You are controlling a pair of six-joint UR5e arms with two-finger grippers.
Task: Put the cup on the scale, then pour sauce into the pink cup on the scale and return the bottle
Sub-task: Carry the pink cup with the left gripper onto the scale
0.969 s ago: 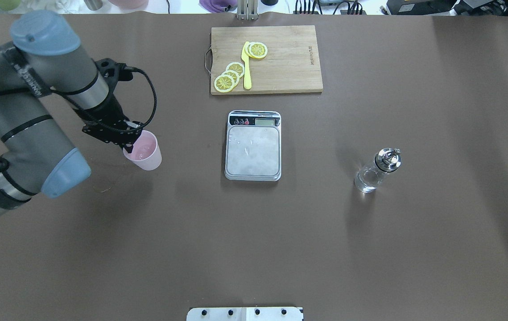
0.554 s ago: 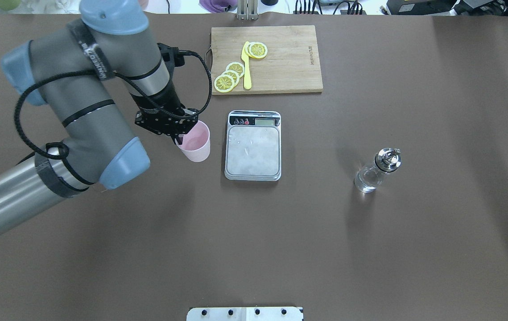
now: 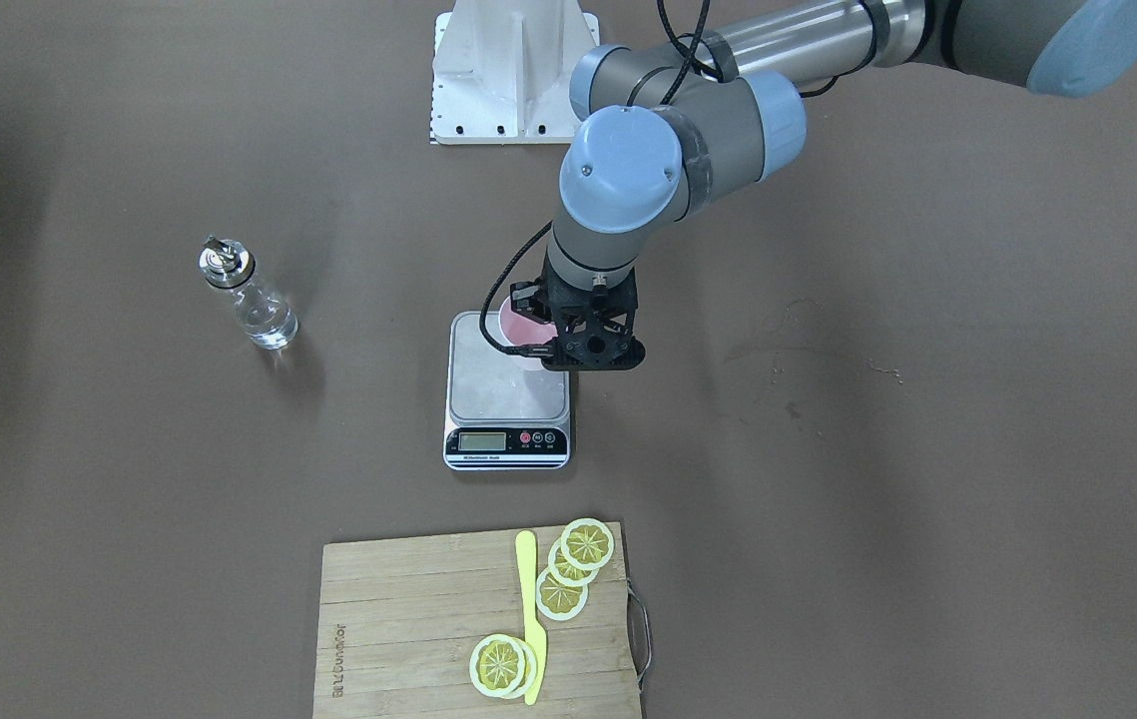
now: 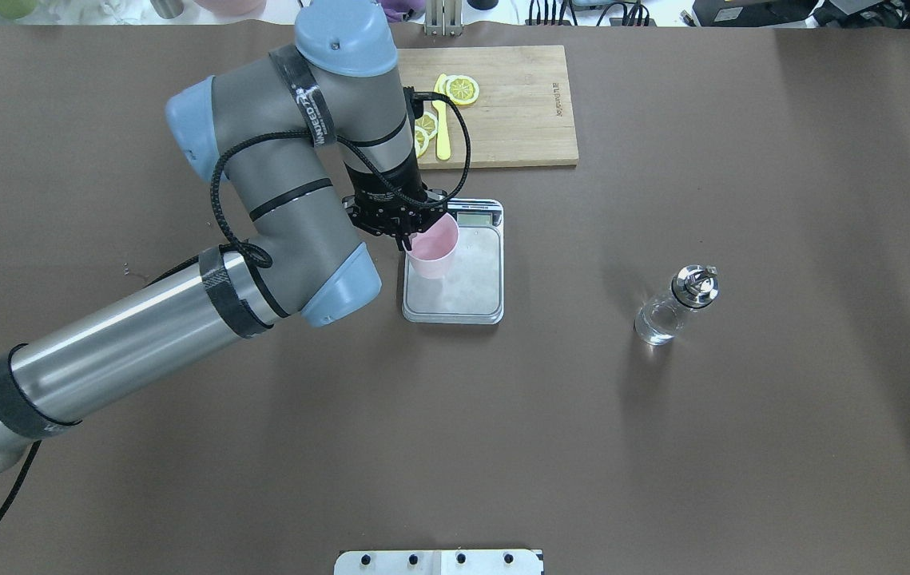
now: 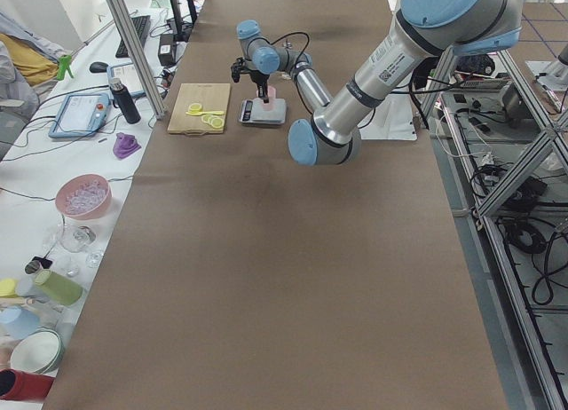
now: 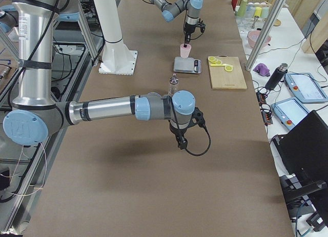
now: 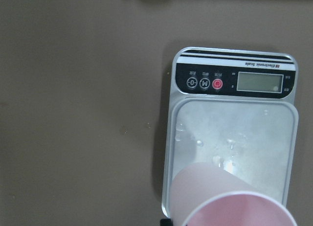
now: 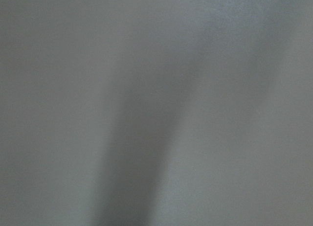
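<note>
My left gripper (image 4: 409, 232) is shut on the rim of the pale pink cup (image 4: 433, 249) and holds it upright over the left part of the scale (image 4: 466, 283). I cannot tell whether the cup touches the steel platform. The left wrist view shows the cup (image 7: 230, 201) low over the platform (image 7: 234, 128), with the scale's display and buttons beyond it. In the front view the gripper (image 3: 568, 340) hides most of the cup (image 3: 516, 322). The glass bottle (image 4: 674, 307) with clear sauce stands alone, right of the scale. My right gripper (image 6: 180, 141) shows only in the right side view; I cannot tell its state.
A wooden cutting board (image 4: 518, 112) with lemon slices (image 4: 461, 89) and a yellow knife (image 4: 443, 140) lies just beyond the scale. The left arm's forearm crosses the table's left half. A white mounting plate (image 4: 439, 561) sits at the near edge.
My left arm has carried the pink cup to the right, from the table's left side to over the scale. The bottle and the scale have not moved.
</note>
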